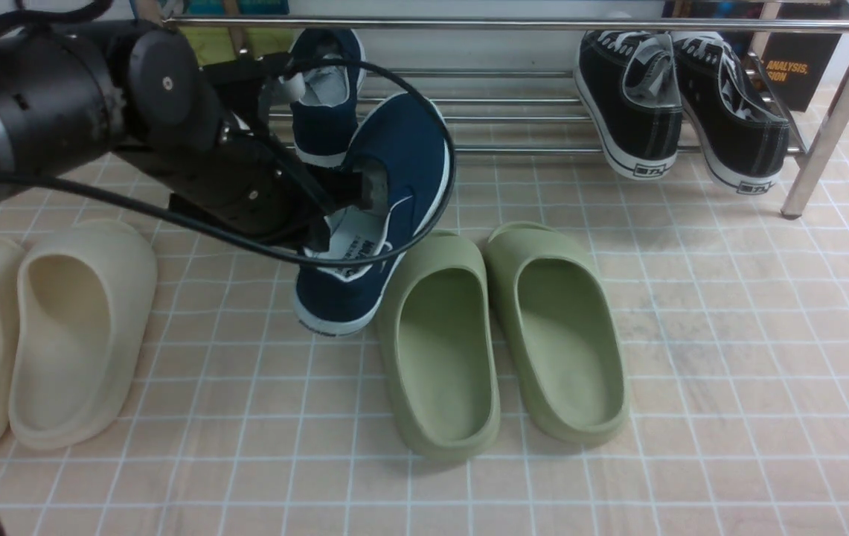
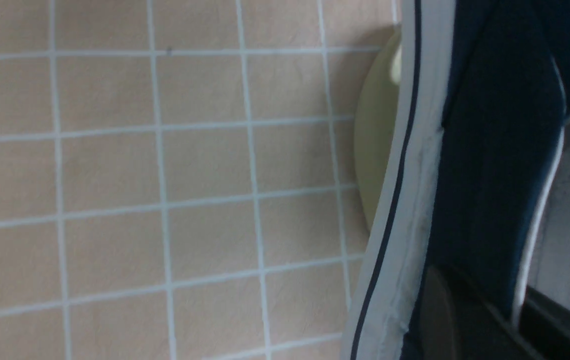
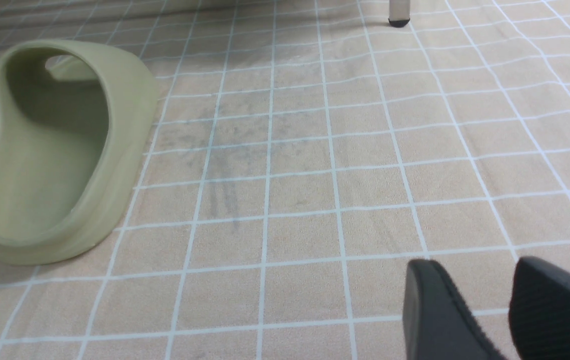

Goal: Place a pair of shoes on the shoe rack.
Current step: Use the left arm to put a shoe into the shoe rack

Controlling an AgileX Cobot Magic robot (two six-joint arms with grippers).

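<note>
One navy slip-on shoe rests on the lower bars of the chrome shoe rack, heel toward me. The other navy shoe is on the floor side of the rack, toe pointing at it, heel low by the tiles. My left gripper is shut on this shoe's side wall at the collar. The left wrist view shows the same grip: one finger outside against the navy canvas, one inside over the white lining. My right gripper hangs open over bare tiles, holding nothing; it does not show in the front view.
Two black lace-up sneakers lean on the rack's right part. Olive-green slides lie right beside the held shoe. Cream slides lie at the left. A rack leg stands at the right. The floor is beige tile.
</note>
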